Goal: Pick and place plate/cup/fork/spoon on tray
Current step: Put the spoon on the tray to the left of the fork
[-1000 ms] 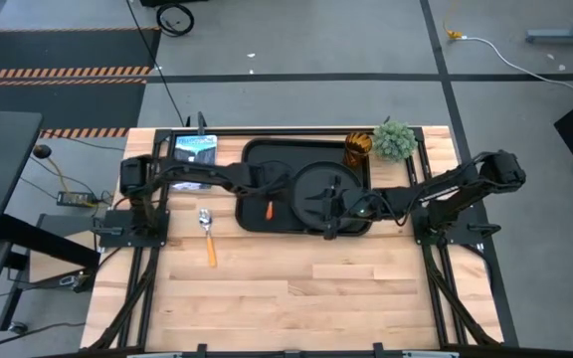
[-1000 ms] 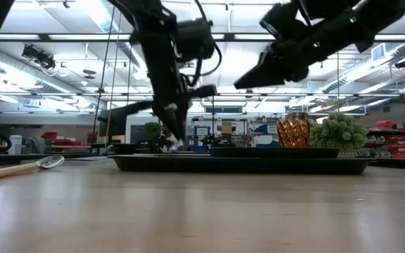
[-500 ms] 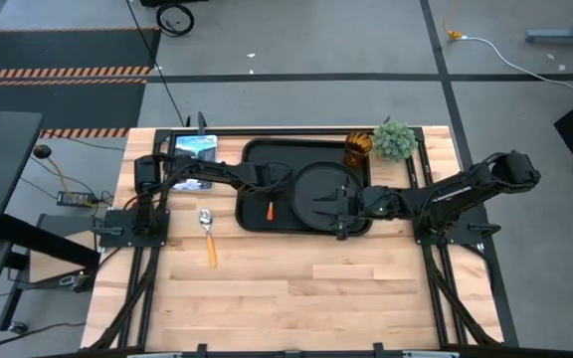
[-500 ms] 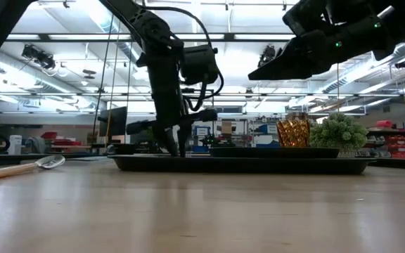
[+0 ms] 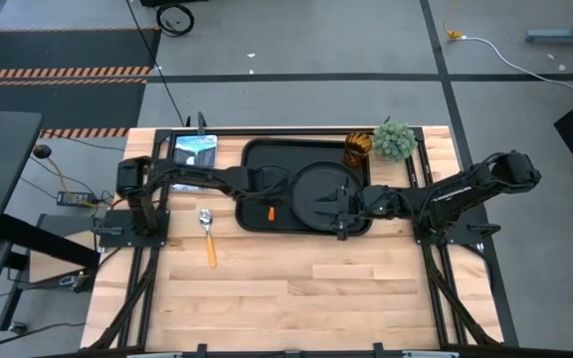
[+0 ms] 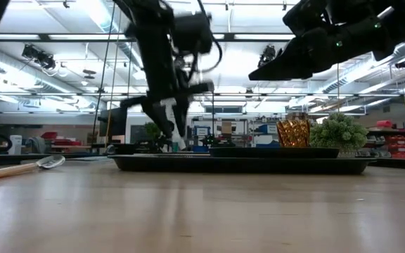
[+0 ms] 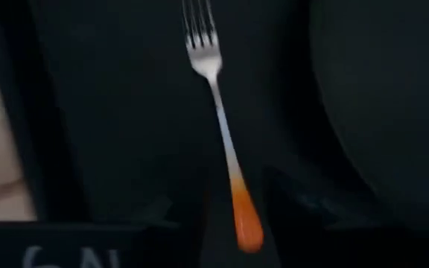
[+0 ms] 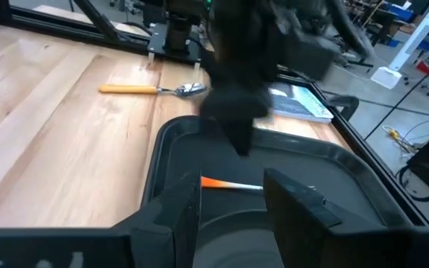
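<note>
The black tray (image 5: 255,159) holds the round black plate (image 5: 316,184) on its right part. The fork (image 7: 218,112) lies flat on the tray's left part, its orange handle end (image 5: 270,211) toward the near edge. My left gripper (image 7: 229,202) hovers open above that handle end, clear of the tray in the low view (image 6: 171,125). My right gripper (image 8: 229,205) stands open over the plate's near edge (image 5: 342,217). The spoon (image 5: 207,236) lies on the table left of the tray. The amber cup (image 5: 356,149) stands at the tray's far right corner.
A green fuzzy plant (image 5: 394,141) stands beside the cup at the far right. A booklet (image 5: 195,149) lies at the table's far left. The bare wooden table (image 5: 296,288) stretches out on the near side of the tray.
My left gripper went down to the tray, opened and let go of the fork, then rose straight up; the fork now lies on the tray. My right gripper drew back a little toward the table's right edge and rose, staying open.
</note>
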